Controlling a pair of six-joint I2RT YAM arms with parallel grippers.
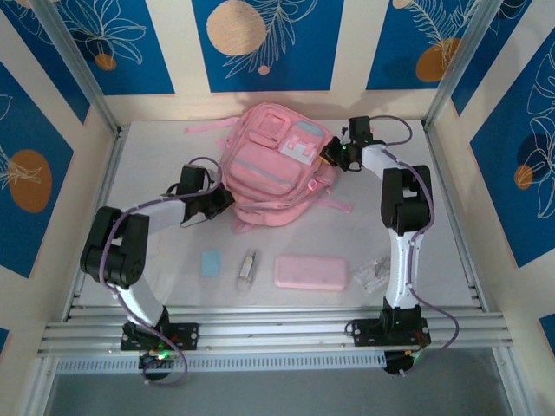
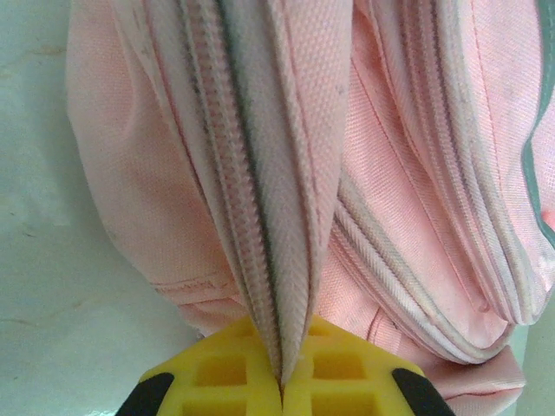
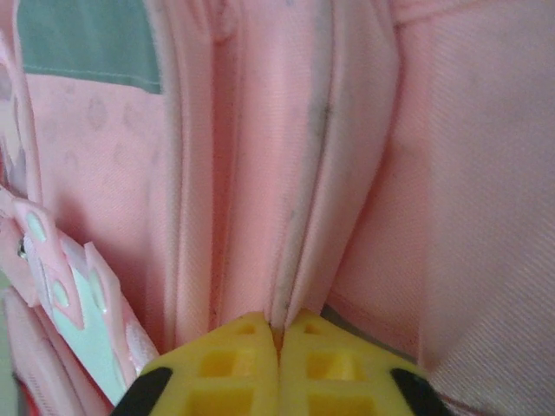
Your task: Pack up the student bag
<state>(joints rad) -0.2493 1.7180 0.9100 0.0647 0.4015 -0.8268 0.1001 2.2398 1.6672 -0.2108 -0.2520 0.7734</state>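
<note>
The student bag (image 1: 273, 165) is a soft pink backpack lying flat at the middle back of the table, its white patch facing up. My left gripper (image 1: 227, 198) sits at the bag's near left corner. In the left wrist view its yellow fingers (image 2: 225, 373) are shut on a raised fold of the bag's zip seam (image 2: 269, 217). My right gripper (image 1: 330, 154) is at the bag's far right side. In the right wrist view it (image 3: 279, 334) is shut on a pinched ridge of the bag's pink fabric (image 3: 303, 217).
Near the front edge lie a flat pink pencil case (image 1: 310, 272), a small pale blue block (image 1: 210, 263), a small white and brown item (image 1: 248, 266) and a crumpled clear plastic piece (image 1: 375, 273). Metal rails (image 1: 277, 334) run along the front.
</note>
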